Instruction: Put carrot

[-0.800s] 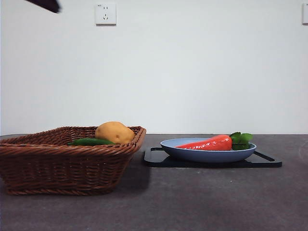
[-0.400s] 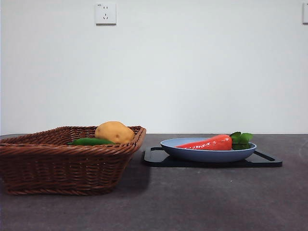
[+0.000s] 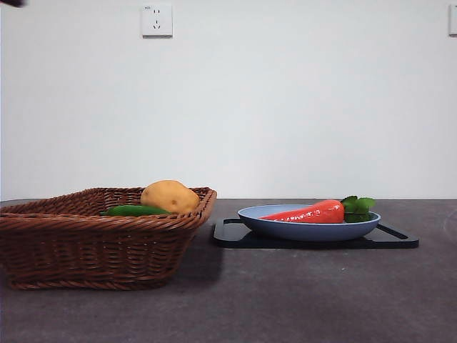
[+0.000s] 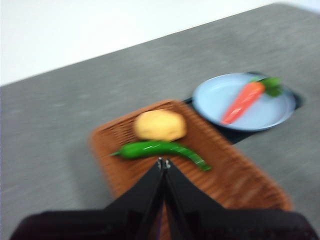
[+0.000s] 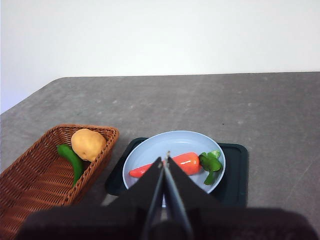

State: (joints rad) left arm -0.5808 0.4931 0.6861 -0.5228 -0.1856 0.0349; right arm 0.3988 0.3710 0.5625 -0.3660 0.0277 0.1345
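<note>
We see the carrot [image 3: 308, 213] lying flat in the blue plate [image 3: 285, 230], tip toward nine o'clock and green leaves toward three o'clock in the front view, and the plate sits on a black tray [image 3: 396, 239] on the counter [image 3: 300, 300]. That reads to us as the putting done: the carrot rests on its own, nothing touching it. At nine o'clock from the plate stands the wicker basket [image 3: 86, 250], holding the potato [image 3: 170, 196] and a green pepper [image 3: 134, 211] side by side. Our left tool [image 4: 164, 163] hangs high above the basket, jaws pressed together and empty. Our right tool [image 5: 165, 161] hovers well above the plate, jaws likewise together, gripping nothing. From here we judge little is left beyond parking the arms.
</note>
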